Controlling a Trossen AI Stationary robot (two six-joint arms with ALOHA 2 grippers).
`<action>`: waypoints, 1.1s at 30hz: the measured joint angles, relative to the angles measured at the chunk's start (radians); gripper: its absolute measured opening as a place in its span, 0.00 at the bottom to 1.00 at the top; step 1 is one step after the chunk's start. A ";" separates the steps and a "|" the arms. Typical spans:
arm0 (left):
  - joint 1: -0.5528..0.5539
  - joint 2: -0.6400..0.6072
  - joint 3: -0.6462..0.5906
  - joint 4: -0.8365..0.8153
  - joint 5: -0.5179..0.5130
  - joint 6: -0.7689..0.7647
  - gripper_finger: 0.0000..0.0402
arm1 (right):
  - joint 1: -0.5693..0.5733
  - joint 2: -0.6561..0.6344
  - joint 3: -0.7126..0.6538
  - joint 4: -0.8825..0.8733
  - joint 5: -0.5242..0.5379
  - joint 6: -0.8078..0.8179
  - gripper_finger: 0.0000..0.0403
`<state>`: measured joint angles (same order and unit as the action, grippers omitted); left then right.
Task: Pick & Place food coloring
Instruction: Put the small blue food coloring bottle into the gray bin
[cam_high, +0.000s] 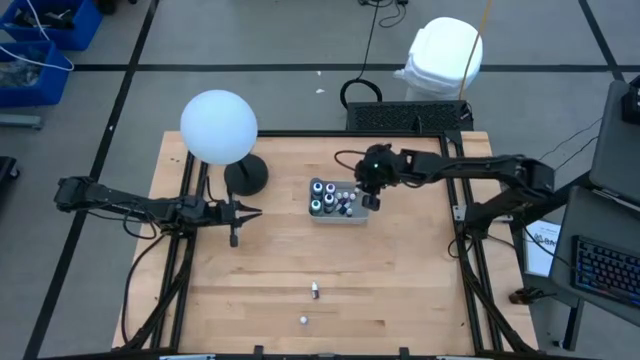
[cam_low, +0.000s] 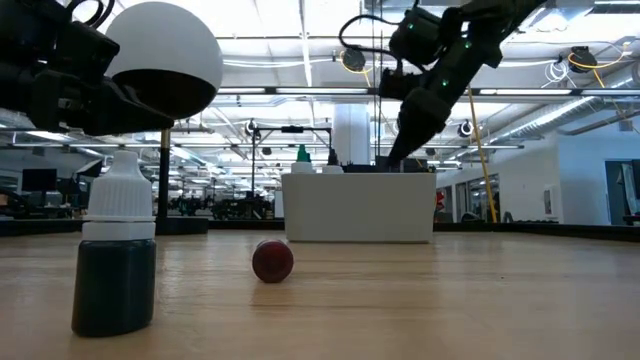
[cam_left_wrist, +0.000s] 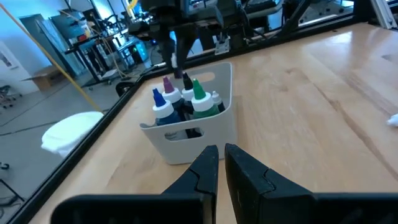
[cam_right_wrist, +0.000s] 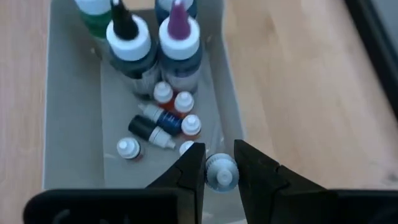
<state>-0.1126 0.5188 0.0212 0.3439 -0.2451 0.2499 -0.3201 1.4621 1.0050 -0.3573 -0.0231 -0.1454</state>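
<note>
Holding small vial (cam_right_wrist: 221, 172) pinched in my right tool (cam_right_wrist: 220, 167), directly above grey tray (cam_high: 338, 216) near counter's far edge (other vials lying inside, straight below). Left tool (cam_high: 240, 213) shut, empty, waiting toward left edge.

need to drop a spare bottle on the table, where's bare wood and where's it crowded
Bare wood lies right of the grey tray, below the right arm. The strip between the tray and two small bottles near the front edge is also free. It is crowded at the tray, where the right gripper holds a small vial, and near the lamp base by the left gripper.
</note>
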 joint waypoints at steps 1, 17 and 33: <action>0.000 0.000 0.000 -0.004 0.000 -0.003 0.09 | 0.006 0.007 0.000 -0.003 0.000 0.004 0.15; 0.000 0.000 0.000 0.004 -0.001 0.015 0.09 | 0.087 0.043 -0.009 -0.013 0.100 0.028 0.16; 0.000 0.000 0.000 0.006 -0.026 0.018 0.09 | 0.089 0.047 -0.107 0.107 0.098 0.070 0.15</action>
<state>-0.1123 0.5189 0.0212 0.3496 -0.2714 0.2676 -0.2310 1.5093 0.8978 -0.2504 0.0746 -0.0753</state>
